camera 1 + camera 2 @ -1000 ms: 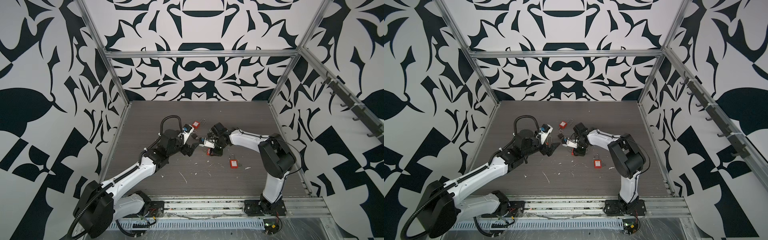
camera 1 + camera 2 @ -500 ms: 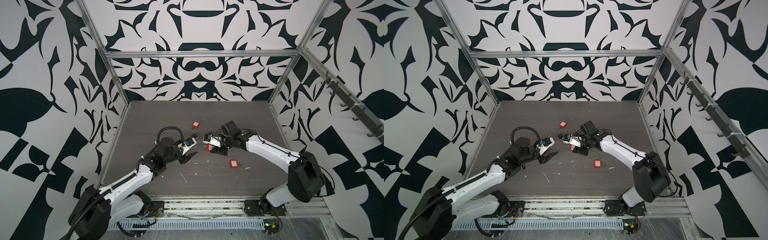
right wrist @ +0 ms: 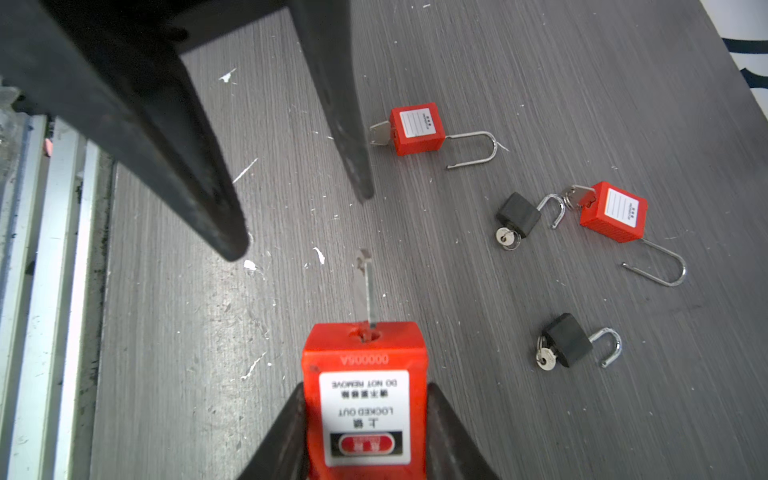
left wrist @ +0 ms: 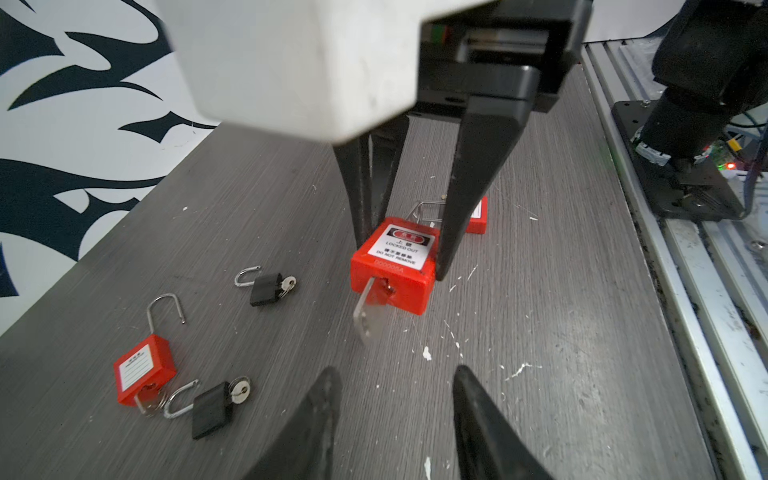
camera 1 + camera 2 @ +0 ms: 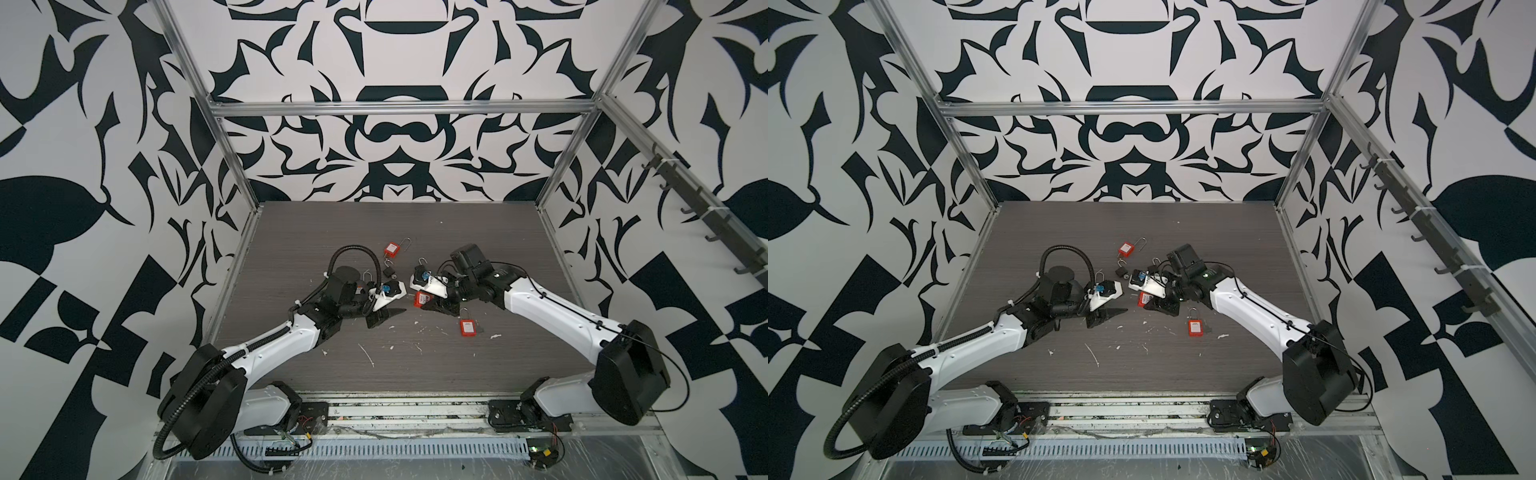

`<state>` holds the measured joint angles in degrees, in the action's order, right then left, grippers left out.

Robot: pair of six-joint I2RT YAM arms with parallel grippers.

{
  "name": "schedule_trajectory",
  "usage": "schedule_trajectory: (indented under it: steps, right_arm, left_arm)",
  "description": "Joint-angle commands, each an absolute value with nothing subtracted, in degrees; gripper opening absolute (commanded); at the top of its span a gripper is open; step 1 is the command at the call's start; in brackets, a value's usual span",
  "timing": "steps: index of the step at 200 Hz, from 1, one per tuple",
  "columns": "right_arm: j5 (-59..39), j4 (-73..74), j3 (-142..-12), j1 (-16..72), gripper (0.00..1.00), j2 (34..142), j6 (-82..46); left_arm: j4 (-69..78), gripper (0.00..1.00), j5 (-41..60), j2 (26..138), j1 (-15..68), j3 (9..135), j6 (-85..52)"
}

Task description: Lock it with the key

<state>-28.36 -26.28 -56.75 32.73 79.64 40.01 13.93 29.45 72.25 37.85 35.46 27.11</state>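
My right gripper [image 3: 365,390] is shut on the body of a red padlock [image 3: 365,399] labelled LOCKED OUT, held well above the table. A silver key [image 3: 365,291] sticks out of its keyhole towards the left arm. In the left wrist view the same red padlock [image 4: 395,266] and key [image 4: 370,316] hang between the right gripper's fingers [image 4: 461,199]. My left gripper [image 4: 397,370] faces the key from a short distance, open, with nothing between its fingers. In both top views the left gripper [image 5: 390,312] [image 5: 1111,312] and the red padlock [image 5: 422,298] [image 5: 1145,298] meet mid-table.
On the table lie other padlocks with keys in them: a red one [image 4: 143,370], two small black ones [image 4: 266,286] [image 4: 212,409], one more red [image 5: 467,327] near the right arm and one [image 3: 415,129] by the left fingers. A metal rail [image 4: 685,257] runs along the front edge.
The left gripper's jaws have narrowed and it has moved a little closer to the key. The right arm's elbow has swung out to the right, still holding the red padlock.
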Motion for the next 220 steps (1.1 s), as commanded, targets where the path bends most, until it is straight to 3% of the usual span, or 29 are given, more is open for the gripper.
schedule_trajectory:
  steps: [1, 104, 220]
  right_arm:
    - [-30.6, -25.7, -56.4, 33.0, 0.32, 77.6, 38.9]
    - [-29.7, -27.3, -56.4, 34.3, 0.29, 76.0, 38.3]
    - [-29.5, -27.3, -56.0, 34.8, 0.28, 77.9, 39.6]
  left_arm:
    - [15.5, 0.43, 33.1, 72.6, 38.1, 37.1, 26.4]
    - [15.4, 0.35, 33.4, 75.2, 39.7, 38.1, 26.9]
    - [16.4, 0.36, 30.8, 73.5, 39.7, 33.6, 24.6]
